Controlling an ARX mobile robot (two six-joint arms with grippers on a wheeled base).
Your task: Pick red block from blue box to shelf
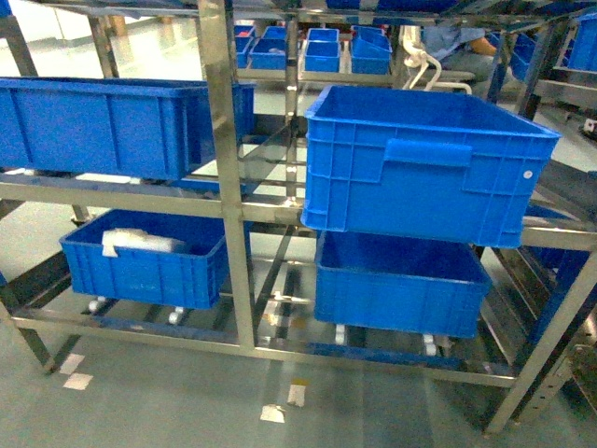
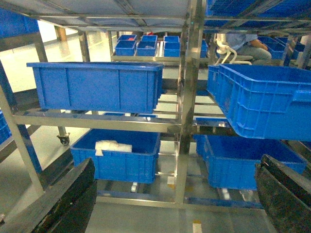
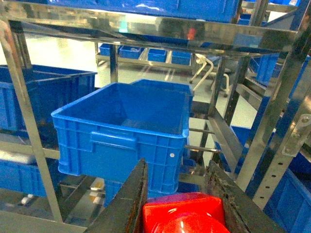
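Note:
The red block [image 3: 182, 213] shows glossy at the bottom of the right wrist view, and my right gripper [image 3: 177, 167] is shut on it, one dark finger on each side. It hangs in front of the shelf [image 3: 146, 26], a shiny steel rack of uprights and rails, also in the head view [image 1: 219, 140] and the left wrist view [image 2: 187, 97]. My left gripper [image 2: 177, 162] is open, with nothing between its fingers and the rack's lower tier beyond. Neither gripper shows in the head view. Blue boxes are in view.
Blue ribbed crates fill the rack: a tilted one at middle right [image 1: 420, 168], one at upper left [image 1: 103, 126], one at lower right [image 1: 401, 285]. A lower-left crate [image 1: 149, 271] holds a white bundle [image 1: 140, 243]. A seated person [image 2: 248, 46] is behind the rack.

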